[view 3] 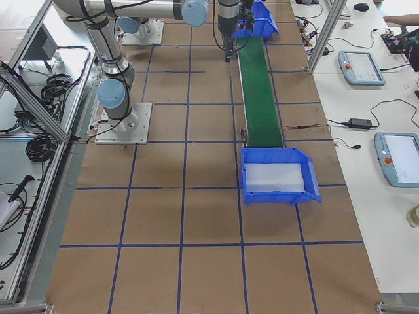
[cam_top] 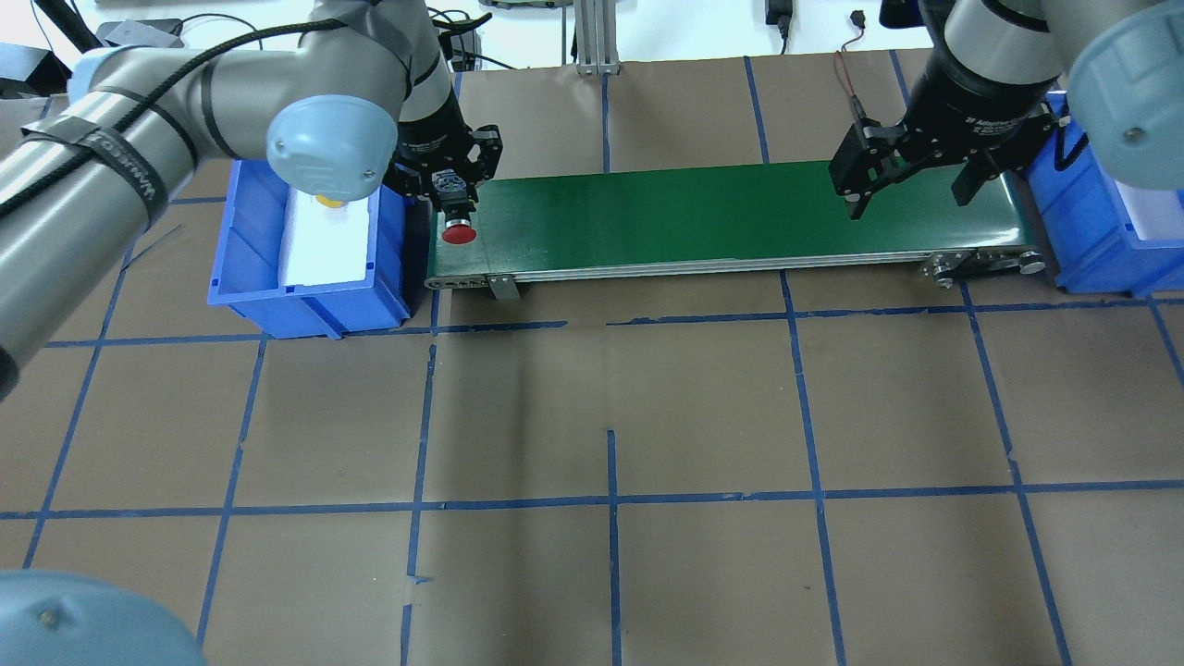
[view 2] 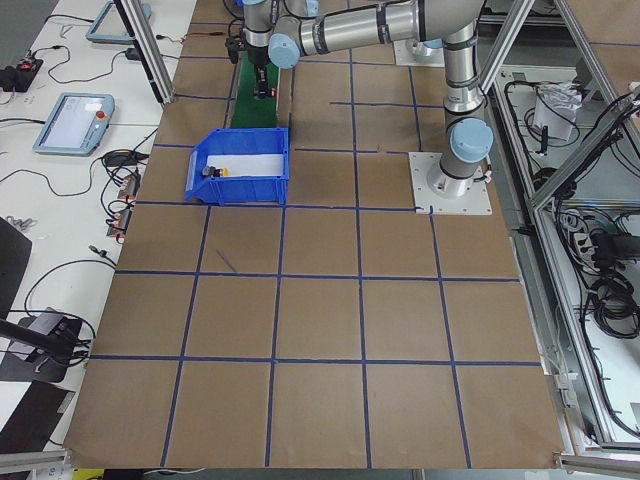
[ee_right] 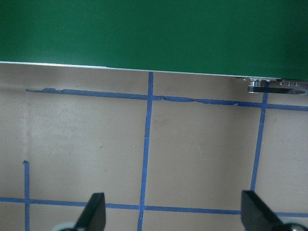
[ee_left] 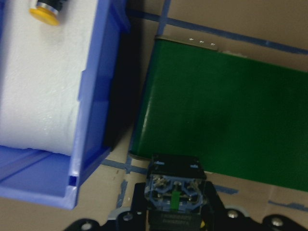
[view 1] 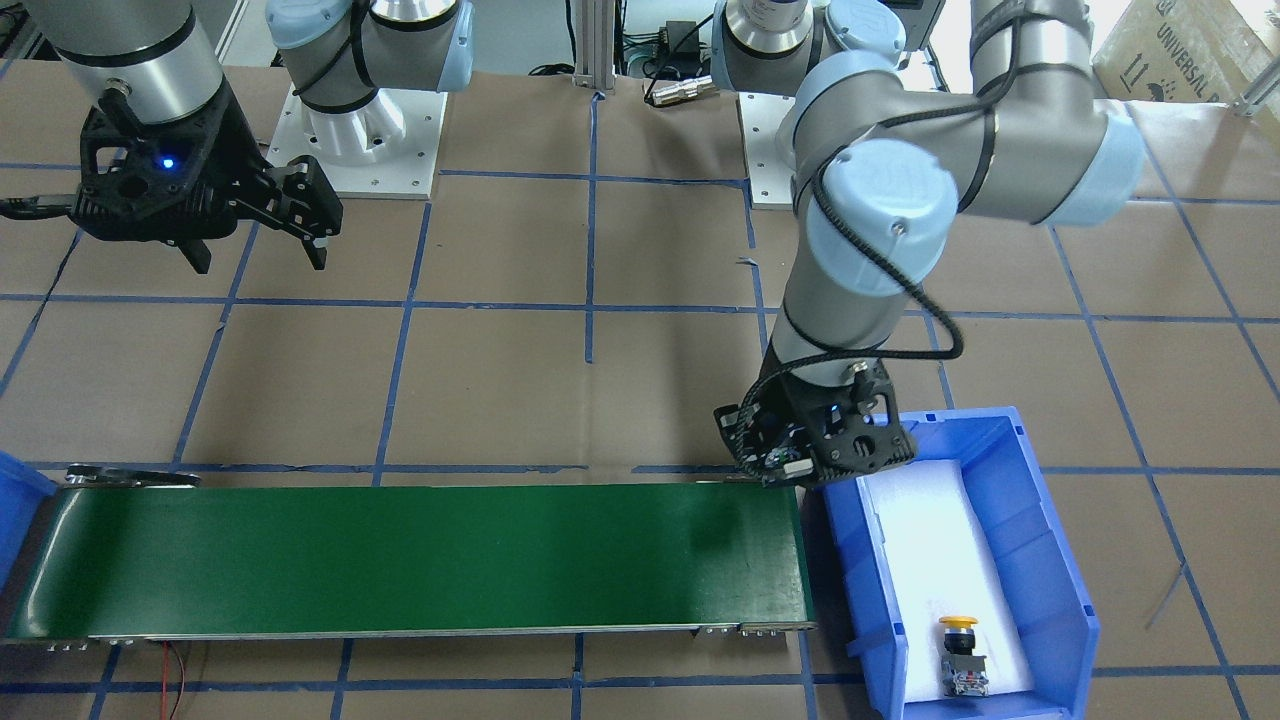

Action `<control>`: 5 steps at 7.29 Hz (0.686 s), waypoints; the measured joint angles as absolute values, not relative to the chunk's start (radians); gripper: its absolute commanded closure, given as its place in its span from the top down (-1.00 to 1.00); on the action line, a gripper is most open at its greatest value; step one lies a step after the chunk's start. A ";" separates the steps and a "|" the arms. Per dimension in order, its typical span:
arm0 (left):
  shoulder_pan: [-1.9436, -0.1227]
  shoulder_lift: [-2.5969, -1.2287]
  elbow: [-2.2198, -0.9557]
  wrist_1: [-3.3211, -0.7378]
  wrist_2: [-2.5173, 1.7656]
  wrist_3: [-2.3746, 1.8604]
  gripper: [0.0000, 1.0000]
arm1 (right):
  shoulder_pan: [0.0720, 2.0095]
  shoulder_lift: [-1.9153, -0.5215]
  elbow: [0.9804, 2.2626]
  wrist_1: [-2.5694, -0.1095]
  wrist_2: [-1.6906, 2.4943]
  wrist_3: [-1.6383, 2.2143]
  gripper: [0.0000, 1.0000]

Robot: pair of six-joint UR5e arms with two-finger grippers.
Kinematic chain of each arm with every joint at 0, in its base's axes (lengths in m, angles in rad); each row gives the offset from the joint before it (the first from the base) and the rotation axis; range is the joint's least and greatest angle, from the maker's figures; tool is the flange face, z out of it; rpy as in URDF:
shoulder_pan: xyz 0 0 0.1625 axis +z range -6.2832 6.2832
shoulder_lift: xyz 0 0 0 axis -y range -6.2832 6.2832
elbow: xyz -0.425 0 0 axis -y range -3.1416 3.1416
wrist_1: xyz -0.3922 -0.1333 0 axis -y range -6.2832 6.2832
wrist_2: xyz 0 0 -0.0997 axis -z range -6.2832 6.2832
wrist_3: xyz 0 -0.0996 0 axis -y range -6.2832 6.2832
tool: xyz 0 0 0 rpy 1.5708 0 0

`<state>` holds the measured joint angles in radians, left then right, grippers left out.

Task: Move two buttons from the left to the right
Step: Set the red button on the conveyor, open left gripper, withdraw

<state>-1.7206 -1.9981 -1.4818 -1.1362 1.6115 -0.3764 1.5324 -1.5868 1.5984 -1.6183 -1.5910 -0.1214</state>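
Note:
My left gripper (cam_top: 455, 205) is shut on the red button (cam_top: 459, 234) and holds it cap-down over the left end of the green conveyor belt (cam_top: 740, 208). In the left wrist view the button's grey contact block (ee_left: 175, 188) sits between the fingers, above the belt's edge (ee_left: 226, 115). The yellow button (view 1: 960, 648) lies on white foam in the left blue bin (view 1: 1050, 520); it also shows in the left wrist view (ee_left: 45, 12). My right gripper (cam_top: 911, 199) is open and empty, hovering beside the belt's right end.
A second blue bin (cam_top: 1091, 213) with white foam stands at the belt's right end. The belt (view 1: 400, 560) carries nothing. Brown paper with blue tape lines covers the table (cam_top: 601, 416). The arm bases (view 1: 370, 140) stand at the robot's side.

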 measured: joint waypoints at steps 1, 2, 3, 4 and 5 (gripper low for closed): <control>-1.721 -2.026 -1.477 -1.100 1.610 -0.372 -0.35 | 1.532 -1.586 1.598 -1.618 -1.591 -0.121 1.00; -1.718 -2.054 -1.466 -1.068 1.607 -0.365 -0.35 | 1.532 -1.585 1.598 -1.618 -1.591 -0.122 1.00; -1.716 -2.090 -1.441 -1.044 1.602 -0.349 -0.35 | 1.532 -1.585 1.598 -1.618 -1.590 -0.121 1.00; -1.717 -2.127 -1.403 -1.033 1.597 -0.328 -0.26 | 1.532 -1.585 1.598 -1.618 -1.589 -0.120 1.00; -1.719 -2.155 -1.371 -1.028 1.589 -0.317 0.76 | 1.532 -1.584 1.598 -1.617 -1.590 -0.122 1.00</control>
<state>-1.7188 -2.1548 -1.3711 -1.0284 1.5890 -0.3170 1.5325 -1.5844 1.5984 -1.6174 -1.5903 -0.1216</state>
